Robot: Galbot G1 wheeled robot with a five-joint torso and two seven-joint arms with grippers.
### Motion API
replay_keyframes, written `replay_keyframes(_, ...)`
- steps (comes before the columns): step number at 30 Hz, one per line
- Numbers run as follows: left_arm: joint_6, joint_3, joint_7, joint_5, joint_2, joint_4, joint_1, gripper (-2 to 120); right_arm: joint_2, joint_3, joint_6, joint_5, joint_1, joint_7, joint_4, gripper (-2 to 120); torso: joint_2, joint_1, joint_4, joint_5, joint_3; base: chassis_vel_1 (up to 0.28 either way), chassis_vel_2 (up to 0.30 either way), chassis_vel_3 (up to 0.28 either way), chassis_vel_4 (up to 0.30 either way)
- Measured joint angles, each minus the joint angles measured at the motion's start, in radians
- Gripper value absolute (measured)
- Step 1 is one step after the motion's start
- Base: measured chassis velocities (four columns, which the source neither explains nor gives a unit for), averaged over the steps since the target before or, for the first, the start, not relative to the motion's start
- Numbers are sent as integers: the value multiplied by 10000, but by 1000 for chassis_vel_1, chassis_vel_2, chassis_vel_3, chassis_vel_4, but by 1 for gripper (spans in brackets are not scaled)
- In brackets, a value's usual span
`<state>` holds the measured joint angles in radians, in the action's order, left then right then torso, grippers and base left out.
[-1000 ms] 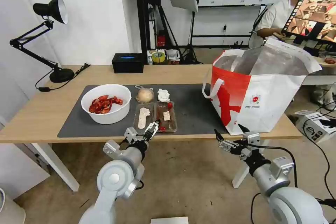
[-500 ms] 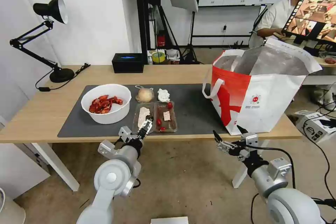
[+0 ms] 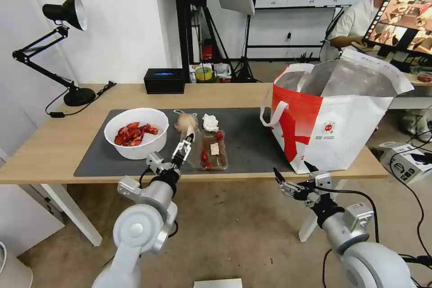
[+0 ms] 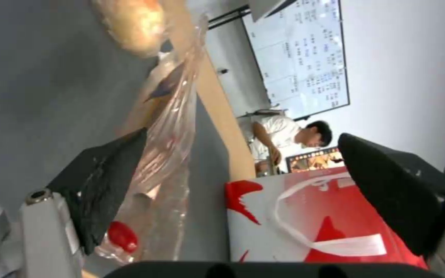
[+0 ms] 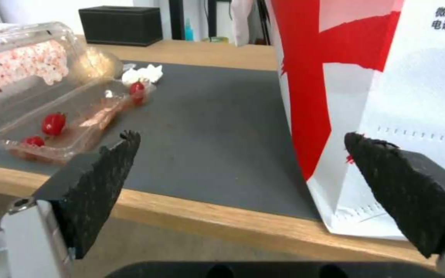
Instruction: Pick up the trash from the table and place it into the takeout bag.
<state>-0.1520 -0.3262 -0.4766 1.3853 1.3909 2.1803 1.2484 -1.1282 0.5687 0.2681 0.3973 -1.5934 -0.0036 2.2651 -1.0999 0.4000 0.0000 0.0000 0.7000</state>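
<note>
Light wood forms the table before us, its long top carrying a dark grey mat, with a black desk lamp at the far left corner and a black box with a blue top at the back edge. Behind it we see light stands and a whiteboard wall. On the mat sits a white bowl of red crayfish shells, and right of it a knotted clear bag holding a beige lump, then a crumpled tissue. Nearer us lies the clear hinged tray, its right half flat with red scraps, its left half tilted up on edge. Our left gripper is spread wide at that raised half, one finger against the plastic. The takeout bag, white with red panels and foil lining, stands open on the table's right end. Our right gripper hangs above the table's front edge near the bag, its fingers parted and holding nothing.
</note>
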Motion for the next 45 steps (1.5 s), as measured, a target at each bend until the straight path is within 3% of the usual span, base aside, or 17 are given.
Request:
replay_keyframes(11, -3, 444, 179, 3, 52, -411, -412, 100, -40, 176, -6, -27, -262, 1, 149, 100, 0, 0, 0, 0, 0, 0, 0, 0, 0)
replay_keyframes(26, -62, 1637, 129, -11, -76, -1376, -1586, 100, -224, 767, -39, -46, -978, 1, 571, 100, 0, 0, -1, 1, 1, 0, 0, 0, 0)
replay_keyframes(34, -201, 2001, 730, -1407, -616, -1582, -1957, 100, -311, 871, -52, -83, -1183, -1, 735, 100, -1, 0, -1, 0, 0, 0, 0, 0, 0)
replay_keyframes(36, -272, 2245, 2034, -3464, -1378, -1941, -2195, 93, -288, 865, -53, 48, -1187, 5, 732, 100, 0, 0, -1, -1, 0, 0, 0, 0, 0)
replay_keyframes(38, -273, 2279, 2258, -3811, -1501, -2009, -2233, 91, -273, 859, -53, 119, -1175, 17, 726, 100, -1, 0, -1, -1, 0, 0, 0, 0, 0)
replay_keyframes(39, -255, 2415, 3109, -5063, -1993, -2269, -2413, 85, -175, 820, -40, 555, -1084, 98, 698, 100, -1, 0, -1, -1, 0, 0, 0, 0, 0)
replay_keyframes(41, -93, 2585, 4007, -6344, -2535, -2593, -2661, 78, -24, 768, 9, 1120, -945, 197, 671, 100, 0, 0, 0, -1, 0, 0, 0, 0, 0)
replay_keyframes(42, 196, 2739, 4810, -7580, -3085, -2930, -2944, 71, 185, 720, 80, 1817, -728, 309, 646, 100, 0, 0, -1, -1, 1, 0, 0, 0, 0)
replay_keyframes(43, 196, 2739, 4810, -7580, -3085, -2930, -2944, 71, 185, 720, 80, 1817, -728, 309, 646, 100, 0, 0, -1, -1, 1, 0, 0, 0, 0)
replay_keyframes(45, 487, 2971, 5572, -8543, -3685, -3253, -3327, 60, 446, 702, 172, 2952, -444, 540, 645, 100, 0, 0, 4, -1, 1, 0, 0, 0, 0)
